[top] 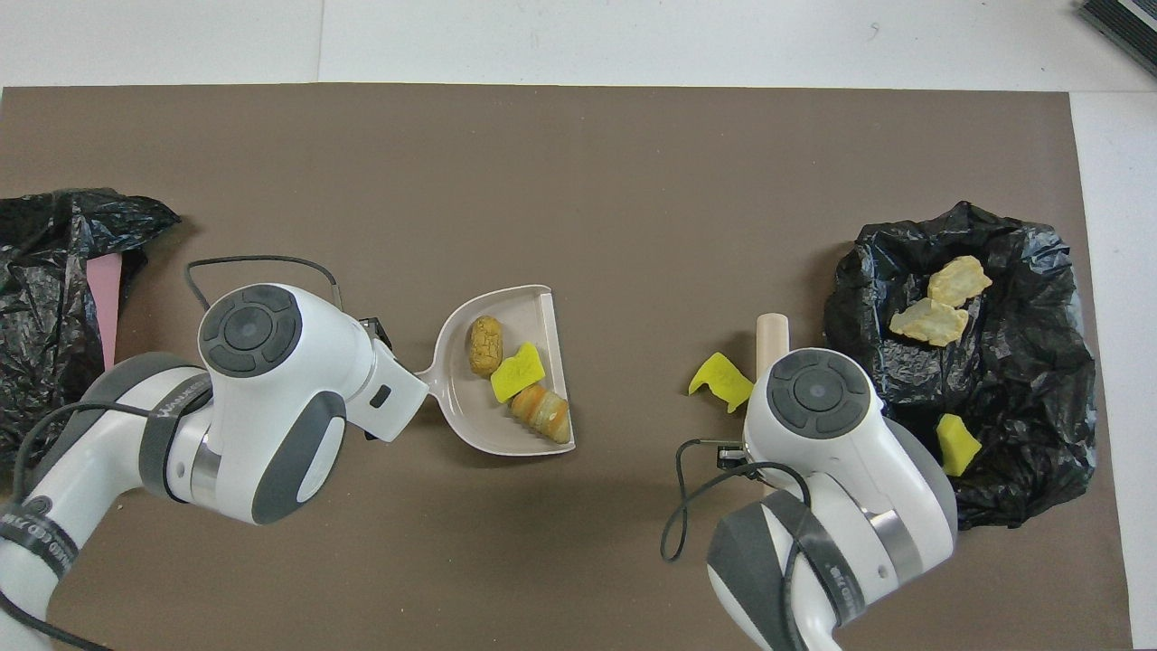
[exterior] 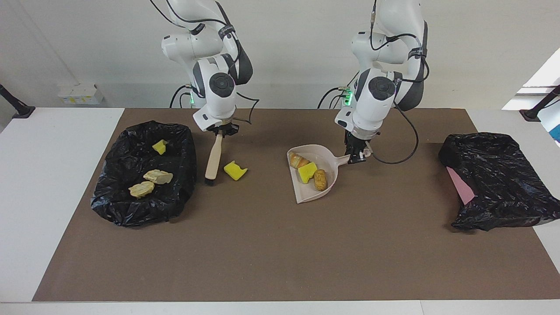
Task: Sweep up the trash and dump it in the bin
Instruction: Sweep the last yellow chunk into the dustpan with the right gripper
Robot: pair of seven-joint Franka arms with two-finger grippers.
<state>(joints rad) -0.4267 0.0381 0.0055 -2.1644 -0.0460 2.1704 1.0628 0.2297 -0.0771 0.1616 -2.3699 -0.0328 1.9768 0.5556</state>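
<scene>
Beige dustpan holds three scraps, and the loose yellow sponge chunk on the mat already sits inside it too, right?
Not quite. The beige dustpan holds three scraps, but the loose yellow sponge chunk lies on the mat beside the beige black-bristled brush, apart from the dustpan, as the facing view shows.

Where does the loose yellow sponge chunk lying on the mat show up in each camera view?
Facing view: the loose sponge chunk lies on the brown mat, beside the brush.
Overhead view: the same chunk sits beside the brush tip.
Shared landmark: the black-lined bin holding three scraps, toward the right arm's end.
</scene>
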